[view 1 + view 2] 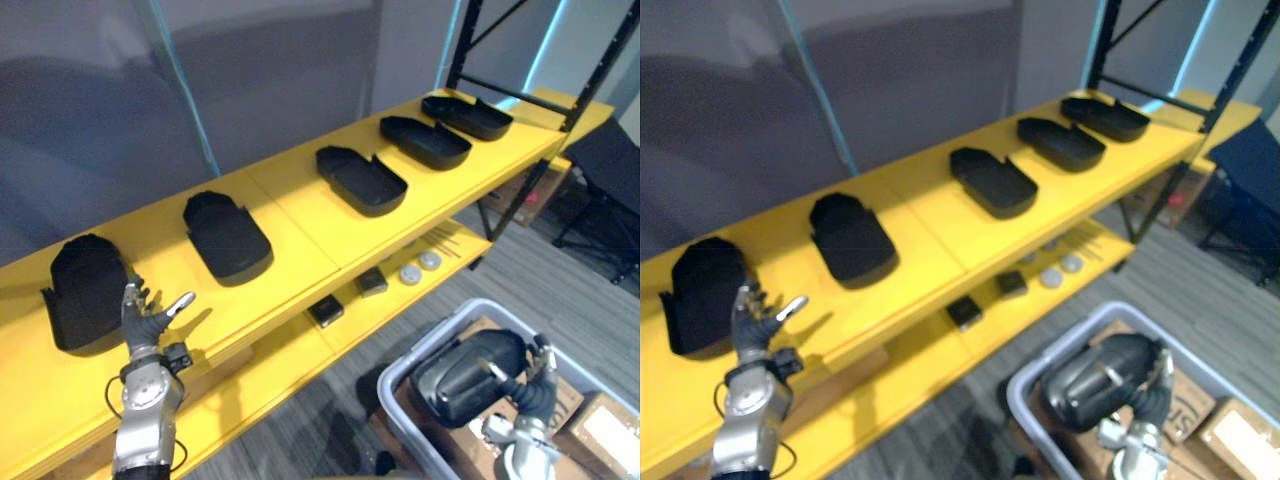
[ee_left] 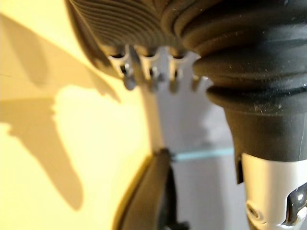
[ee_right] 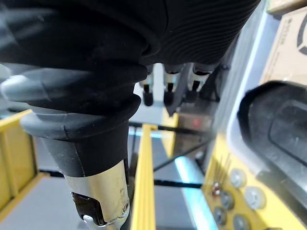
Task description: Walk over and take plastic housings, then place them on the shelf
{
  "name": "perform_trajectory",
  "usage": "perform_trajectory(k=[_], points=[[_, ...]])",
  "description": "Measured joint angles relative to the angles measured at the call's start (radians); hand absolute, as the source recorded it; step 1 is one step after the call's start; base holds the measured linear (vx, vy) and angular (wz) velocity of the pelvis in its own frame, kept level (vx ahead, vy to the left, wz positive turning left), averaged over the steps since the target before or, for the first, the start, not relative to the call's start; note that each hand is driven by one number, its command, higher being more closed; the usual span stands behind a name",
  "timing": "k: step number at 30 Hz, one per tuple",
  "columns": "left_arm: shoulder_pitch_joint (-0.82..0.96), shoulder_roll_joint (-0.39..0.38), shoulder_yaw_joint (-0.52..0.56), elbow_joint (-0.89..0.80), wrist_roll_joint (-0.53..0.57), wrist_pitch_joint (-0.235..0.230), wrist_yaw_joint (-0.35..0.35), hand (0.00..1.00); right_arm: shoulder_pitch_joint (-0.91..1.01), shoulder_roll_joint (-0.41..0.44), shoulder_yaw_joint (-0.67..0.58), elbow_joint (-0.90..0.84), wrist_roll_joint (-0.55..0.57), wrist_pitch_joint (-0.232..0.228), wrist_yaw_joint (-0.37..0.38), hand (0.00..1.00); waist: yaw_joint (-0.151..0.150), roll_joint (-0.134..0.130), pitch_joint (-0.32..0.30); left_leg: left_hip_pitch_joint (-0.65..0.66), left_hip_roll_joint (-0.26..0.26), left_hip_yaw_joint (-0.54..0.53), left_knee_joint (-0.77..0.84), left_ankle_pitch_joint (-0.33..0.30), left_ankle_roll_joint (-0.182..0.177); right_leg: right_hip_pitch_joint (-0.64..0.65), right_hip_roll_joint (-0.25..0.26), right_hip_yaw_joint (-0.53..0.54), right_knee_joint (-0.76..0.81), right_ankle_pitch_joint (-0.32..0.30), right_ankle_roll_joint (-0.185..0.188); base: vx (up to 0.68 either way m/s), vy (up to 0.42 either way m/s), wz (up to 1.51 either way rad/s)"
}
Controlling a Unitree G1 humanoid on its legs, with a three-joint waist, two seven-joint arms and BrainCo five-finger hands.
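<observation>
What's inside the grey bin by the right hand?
One black housing, lying on cardboard boxes. The right hand is beside it. The floor of the bin is hidden beneath them.

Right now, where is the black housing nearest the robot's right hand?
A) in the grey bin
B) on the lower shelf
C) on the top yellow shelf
A: the housing lies inside the walls of the grey bin, beside the right hand.
</observation>
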Motion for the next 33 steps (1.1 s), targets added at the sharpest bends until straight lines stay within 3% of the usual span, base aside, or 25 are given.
perform_trajectory(k=[7,33], points=[[-0.055,0.001,-0.021,0.084,-0.002,0.020,0.045,0.00,0.011,-0.004,0.000,0.030,0.002,0.000,0.001,0.00,-0.003,-0.005,0.003,0.000,-0.002,0.007,-0.008,0.000,0.000,-0.005,-0.001,0.008,0.000,0.002,0.000,-0.03,-0.007,-0.03],[-0.097,0.003,-0.013,0.154,-0.015,0.005,0.166,0.00,0.018,-0.004,0.001,0.033,0.002,0.000,0.023,0.00,-0.003,-0.007,0.005,0.018,-0.010,0.026,-0.022,0.001,0.000,-0.005,-0.004,0.025,0.000,0.004,0.002,-0.01,-0.005,-0.01]])
